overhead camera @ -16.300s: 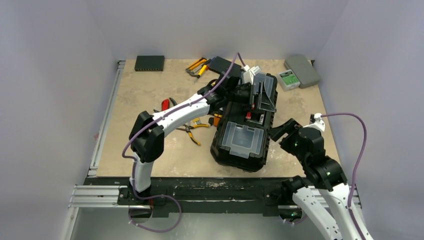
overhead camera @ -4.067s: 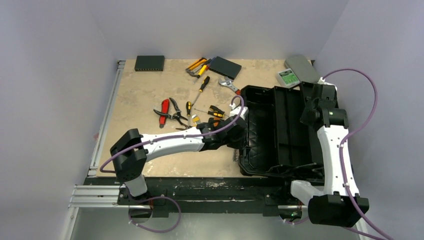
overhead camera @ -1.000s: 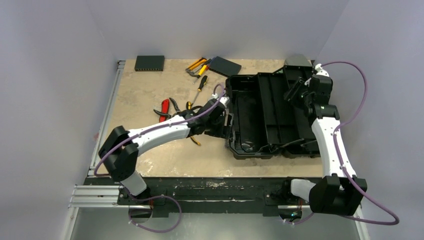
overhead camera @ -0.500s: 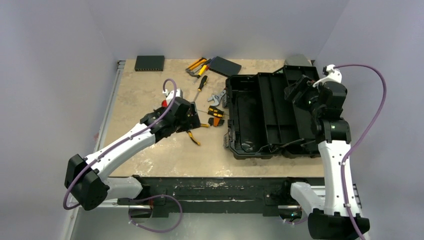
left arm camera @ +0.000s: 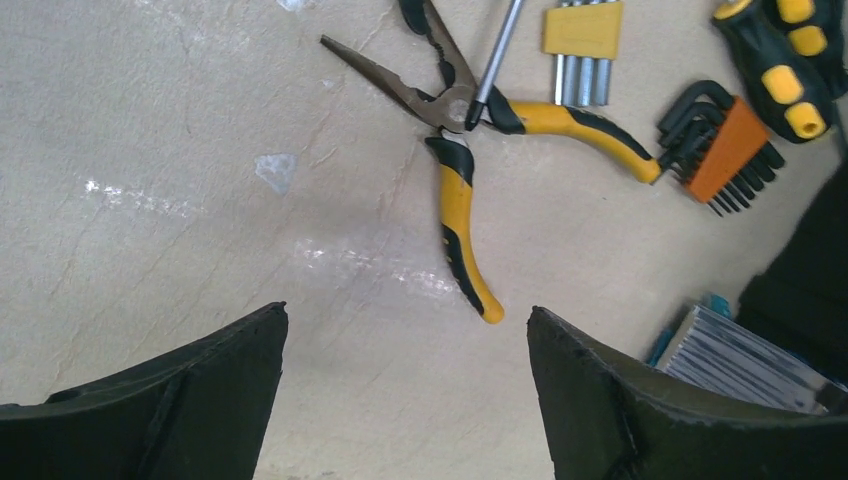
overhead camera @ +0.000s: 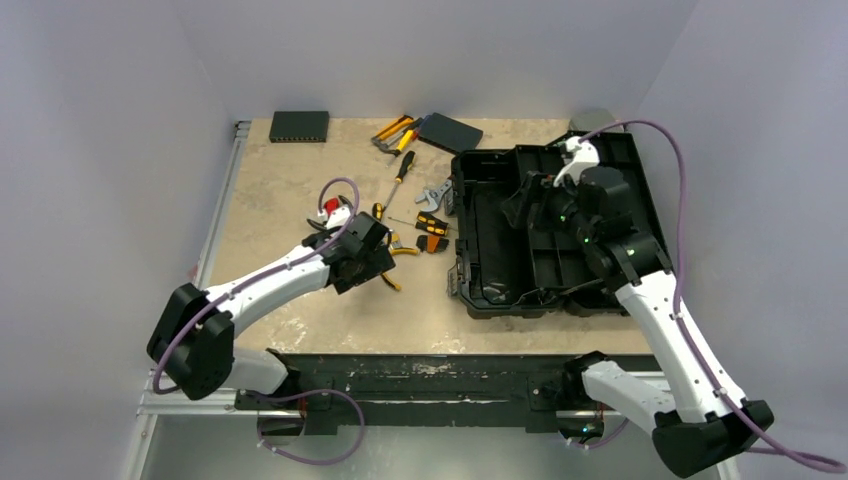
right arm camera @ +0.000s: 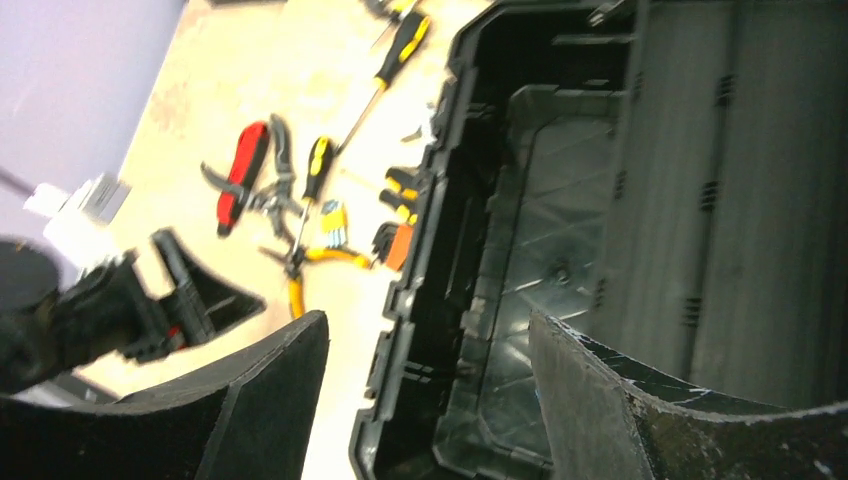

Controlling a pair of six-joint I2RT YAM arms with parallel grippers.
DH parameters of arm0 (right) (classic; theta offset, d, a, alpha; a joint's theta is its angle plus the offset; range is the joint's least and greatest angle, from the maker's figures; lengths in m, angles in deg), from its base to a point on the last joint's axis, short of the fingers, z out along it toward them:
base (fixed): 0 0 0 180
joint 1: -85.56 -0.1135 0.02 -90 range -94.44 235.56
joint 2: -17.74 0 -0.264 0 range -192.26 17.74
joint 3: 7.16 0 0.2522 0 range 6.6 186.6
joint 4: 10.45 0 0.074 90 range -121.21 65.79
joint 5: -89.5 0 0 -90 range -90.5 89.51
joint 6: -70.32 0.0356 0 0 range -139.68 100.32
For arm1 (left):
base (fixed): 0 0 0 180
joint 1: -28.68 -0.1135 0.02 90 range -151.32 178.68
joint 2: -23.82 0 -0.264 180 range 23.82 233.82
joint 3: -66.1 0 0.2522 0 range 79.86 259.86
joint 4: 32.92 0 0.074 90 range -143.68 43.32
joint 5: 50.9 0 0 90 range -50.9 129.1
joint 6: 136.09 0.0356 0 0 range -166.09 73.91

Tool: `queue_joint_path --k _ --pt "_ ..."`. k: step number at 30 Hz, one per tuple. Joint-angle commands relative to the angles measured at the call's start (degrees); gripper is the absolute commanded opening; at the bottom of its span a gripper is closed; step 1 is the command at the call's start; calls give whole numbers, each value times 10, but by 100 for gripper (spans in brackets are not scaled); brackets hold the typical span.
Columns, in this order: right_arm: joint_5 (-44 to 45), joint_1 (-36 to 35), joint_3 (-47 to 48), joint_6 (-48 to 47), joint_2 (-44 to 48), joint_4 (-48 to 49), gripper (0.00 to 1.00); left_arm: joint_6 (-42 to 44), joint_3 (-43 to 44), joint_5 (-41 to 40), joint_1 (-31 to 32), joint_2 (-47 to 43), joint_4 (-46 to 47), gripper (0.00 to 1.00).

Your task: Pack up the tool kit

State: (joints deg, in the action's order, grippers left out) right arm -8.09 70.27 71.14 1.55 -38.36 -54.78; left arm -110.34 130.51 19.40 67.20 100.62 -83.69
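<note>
Above the beige tabletop (left arm camera: 180,160), the left gripper (left arm camera: 402,330) hangs spread and empty, with the yellow-and-black long-nose pliers (left arm camera: 458,215) lying just ahead between its fingers. To the right sits the large black plastic toolbox (overhead camera: 500,240), lid thrown open. The right gripper (right arm camera: 425,340) is parted and empty over it, and the blurred view suggests a bare interior. The step looks like a first pickup: next, descend over one pliers handle and close.
</note>
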Motion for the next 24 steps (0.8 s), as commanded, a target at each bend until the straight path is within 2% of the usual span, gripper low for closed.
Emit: queue_joint_path --k 1,6,18,20,24 --pt "70 -96 -21 10 12 12 70 -27 29 -4 -9 45 8 86" --pt "75 -143 -70 35 44 40 69 -45 40 -7 -14 88 13 82" --pt "112 -147 -92 27 73 34 69 -41 112 58 -22 222 8 73" --pt "113 -148 -91 27 73 36 68 -44 137 66 -22 248 -11 68" --pt "113 -147 -93 33 80 37 68 -63 161 56 -22 277 -56 47"
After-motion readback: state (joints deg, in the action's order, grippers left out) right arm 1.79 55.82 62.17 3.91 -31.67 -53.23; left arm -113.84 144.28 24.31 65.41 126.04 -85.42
